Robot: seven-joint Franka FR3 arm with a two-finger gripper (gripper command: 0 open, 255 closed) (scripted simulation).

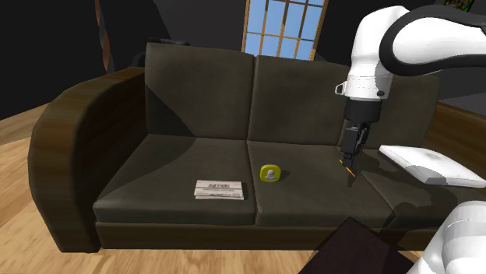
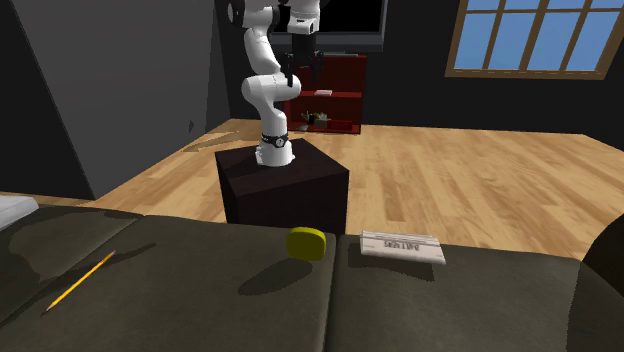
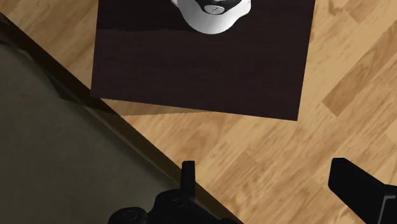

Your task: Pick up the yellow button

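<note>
Yellow button point(image 1: 269, 173) rests on the sofa seat point(image 1: 175, 167).

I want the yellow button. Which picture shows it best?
The shoulder view: the yellow button lies on the sofa, its grey centre showing. The second exterior view shows just its side. The wrist view faces the stand.

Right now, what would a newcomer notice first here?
The yellow button pops against the dark sofa, sitting by the seam between its two seat cushions. The white arm looms at the shoulder view's upper right, its open hand well clear of the button. A printed paper lies on the cushion just to the shoulder view's left of the button.
</note>
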